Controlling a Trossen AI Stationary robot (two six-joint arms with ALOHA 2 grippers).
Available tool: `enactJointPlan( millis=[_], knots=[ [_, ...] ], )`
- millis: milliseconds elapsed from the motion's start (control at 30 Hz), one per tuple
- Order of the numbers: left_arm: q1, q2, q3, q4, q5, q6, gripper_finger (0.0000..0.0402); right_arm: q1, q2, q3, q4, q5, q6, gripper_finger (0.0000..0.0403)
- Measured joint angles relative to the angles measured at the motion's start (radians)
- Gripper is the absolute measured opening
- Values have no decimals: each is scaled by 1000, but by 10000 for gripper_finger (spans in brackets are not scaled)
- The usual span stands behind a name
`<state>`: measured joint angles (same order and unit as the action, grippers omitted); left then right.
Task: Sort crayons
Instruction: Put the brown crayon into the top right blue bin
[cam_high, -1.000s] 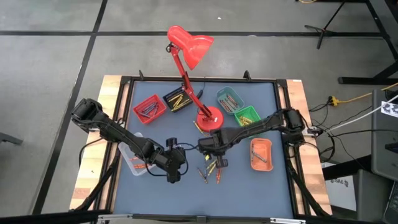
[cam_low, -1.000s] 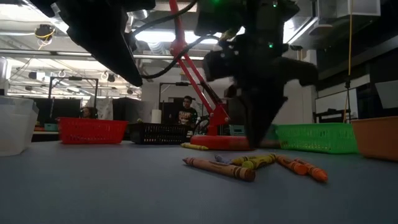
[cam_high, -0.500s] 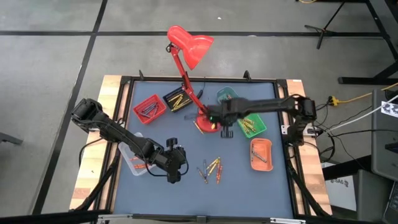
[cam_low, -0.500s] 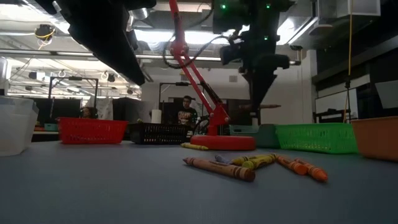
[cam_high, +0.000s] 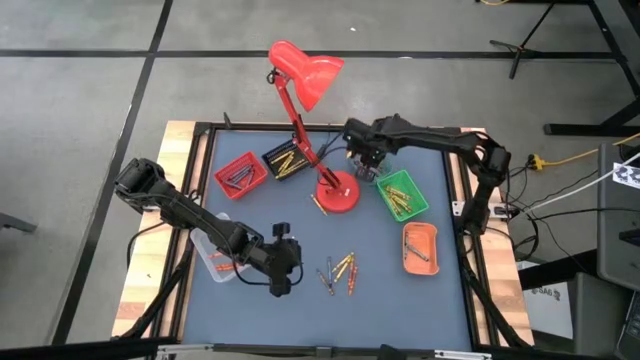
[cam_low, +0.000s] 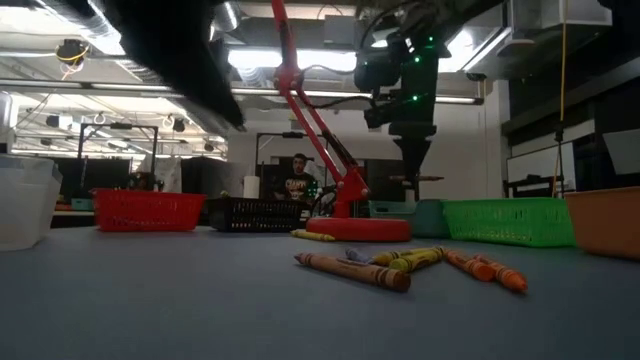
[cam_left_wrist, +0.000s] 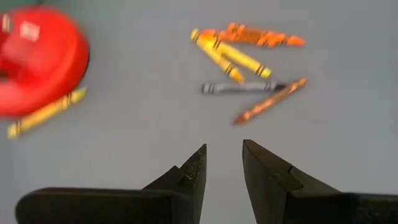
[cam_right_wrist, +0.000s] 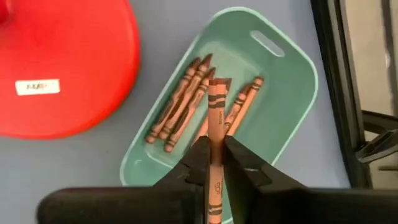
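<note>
Brown crayon (cam_right_wrist: 215, 130) is pinched between the fingers of the right gripper (cam_right_wrist: 215, 163), held directly above the teal tray (cam_right_wrist: 283, 93), which sits just beside the round red base of the desk lamp (cam_high: 336, 192). More brown crayons (cam_right_wrist: 180, 106) are seen lying inside that teal tray. In the high view the right gripper (cam_high: 364, 160) is placed just beyond the lamp base, toward the table's far edge, and in the low view it (cam_low: 412, 168) is seen hanging well above the table surface.

A small cluster of loose crayons (cam_high: 341, 271) is left on the blue-grey mat on the near side of the lamp base, well apart from it; orange, yellow and grey ones (cam_left_wrist: 245, 62) are shown in the left wrist view. One yellow crayon (cam_high: 318, 206) is found lying right against the lamp base.

The left gripper (cam_high: 281, 266) is positioned near the mat on the near side of the lamp base, just beside the loose cluster, with its fingers (cam_left_wrist: 189, 177) spread slightly apart and nothing between them.

A green tray (cam_high: 402, 196) holding yellowish crayons is set just beside the lamp base, with an orange tray (cam_high: 420, 247) farther toward the near edge. A black tray (cam_high: 283, 161) and a red tray (cam_high: 238, 175) are placed on the other side of the lamp base.
</note>
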<state>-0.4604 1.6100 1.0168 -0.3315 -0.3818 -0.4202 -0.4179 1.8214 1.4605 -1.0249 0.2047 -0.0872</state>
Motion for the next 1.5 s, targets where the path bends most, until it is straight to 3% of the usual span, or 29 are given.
enactJointPlan(
  millis=[300,533,967,1500],
  knots=[
    [24,0,0,200,25,279,88,-56,0,0,37,-39,1,76],
    [91,30,0,300,166,374,88,-55,0,0,55,-40,3,106],
    [181,273,0,482,536,441,88,-54,0,0,84,-40,3,106],
    [209,396,1,505,576,508,87,-54,1,0,141,-41,3,105]
  ],
)
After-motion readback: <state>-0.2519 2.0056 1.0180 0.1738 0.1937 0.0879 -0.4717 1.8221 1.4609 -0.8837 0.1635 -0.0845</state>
